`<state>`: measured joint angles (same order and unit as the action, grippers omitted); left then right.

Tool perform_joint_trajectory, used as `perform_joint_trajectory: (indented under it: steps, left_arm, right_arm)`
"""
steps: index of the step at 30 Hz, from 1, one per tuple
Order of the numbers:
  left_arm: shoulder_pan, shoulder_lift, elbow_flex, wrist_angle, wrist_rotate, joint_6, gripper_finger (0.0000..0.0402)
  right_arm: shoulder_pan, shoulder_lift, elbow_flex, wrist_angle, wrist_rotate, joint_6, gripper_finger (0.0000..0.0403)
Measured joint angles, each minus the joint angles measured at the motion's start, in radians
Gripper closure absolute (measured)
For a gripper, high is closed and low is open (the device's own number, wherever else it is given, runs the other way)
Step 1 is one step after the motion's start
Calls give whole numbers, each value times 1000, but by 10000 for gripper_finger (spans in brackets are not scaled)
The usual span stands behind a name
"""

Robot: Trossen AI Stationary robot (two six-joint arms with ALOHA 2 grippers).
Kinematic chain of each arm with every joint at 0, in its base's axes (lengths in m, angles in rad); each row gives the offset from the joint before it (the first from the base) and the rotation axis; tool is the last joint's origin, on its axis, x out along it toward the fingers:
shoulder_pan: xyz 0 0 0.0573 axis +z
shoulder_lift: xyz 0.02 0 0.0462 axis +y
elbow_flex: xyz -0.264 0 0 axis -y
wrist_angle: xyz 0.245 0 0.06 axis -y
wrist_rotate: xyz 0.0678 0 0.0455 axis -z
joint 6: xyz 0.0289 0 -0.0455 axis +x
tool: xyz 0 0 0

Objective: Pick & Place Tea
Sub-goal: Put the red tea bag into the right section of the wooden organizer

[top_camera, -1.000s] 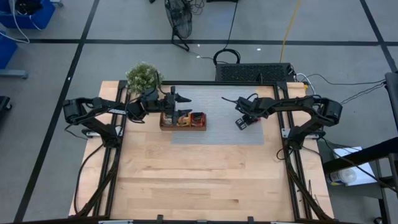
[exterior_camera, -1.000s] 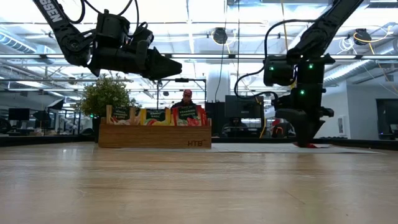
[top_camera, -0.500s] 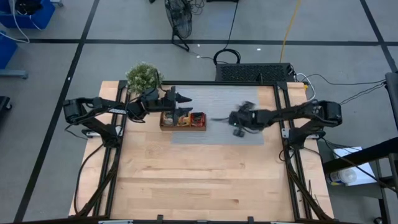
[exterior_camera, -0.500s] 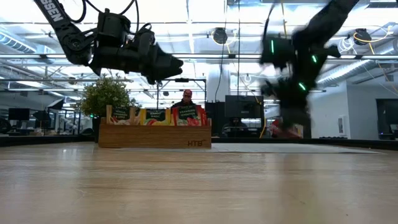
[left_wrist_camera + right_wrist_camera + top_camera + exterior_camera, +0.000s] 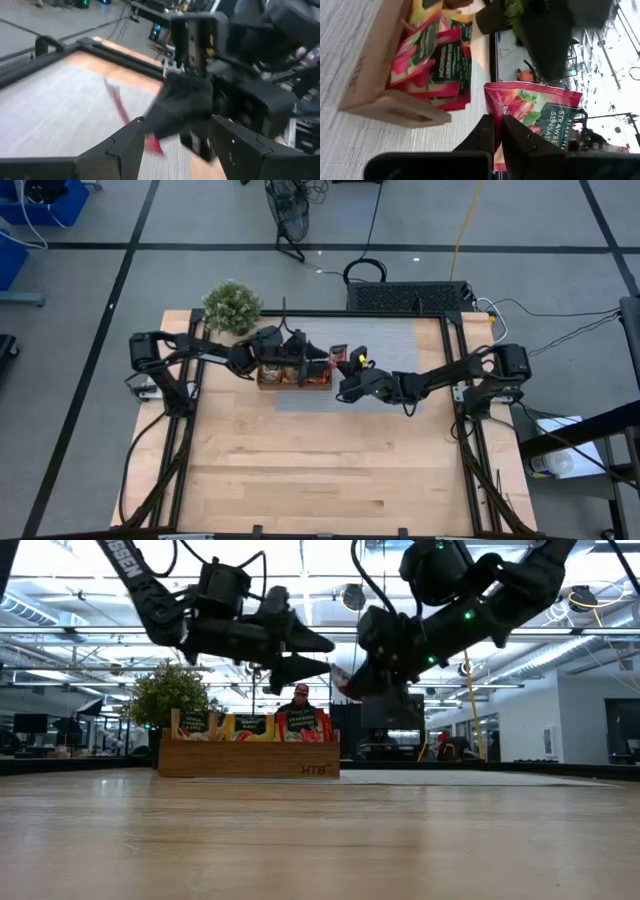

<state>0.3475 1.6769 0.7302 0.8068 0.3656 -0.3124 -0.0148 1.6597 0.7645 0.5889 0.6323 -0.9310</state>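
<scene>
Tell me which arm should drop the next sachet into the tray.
Left, probably. The right gripper is shut on a red tea sachet beside the wooden tray. The left gripper hovers open and empty over the tray's right end.

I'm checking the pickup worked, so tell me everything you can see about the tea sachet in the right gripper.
The sachet is a flat, glossy red foil packet with strawberry artwork and a dark green label reading "Strawberry Sensation". The right gripper is shut on its lower edge, holding it in the air beside the red end of the wooden tray, close to the open left gripper. Nothing else touches it.
</scene>
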Motion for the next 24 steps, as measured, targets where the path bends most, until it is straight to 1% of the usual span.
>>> perform_joint_trajectory:
  steps: [3, 7, 10, 14, 22, 24]
  left_arm:
    - [-9, 29, 28, 5, -35, 3, 179]
    - [-6, 41, 40, 0, -122, 23, 179]
    - [-4, 41, 43, -5, -174, 29, 179]
    - [5, 41, 43, -4, -183, 18, 179]
    - [6, 41, 43, -11, -183, 14, 179]
    - [6, 41, 43, -10, -179, 15, 184]
  right_arm:
    - [-2, 28, 9, 12, 8, -14, 397]
    - [9, 33, 9, 49, 55, -14, 397]
    - [21, 33, 10, 82, 52, -16, 398]
    - [30, 32, 10, 108, 29, -20, 398]
    - [37, 32, 10, 136, 26, -24, 398]
    - [37, 32, 10, 140, 21, -23, 398]
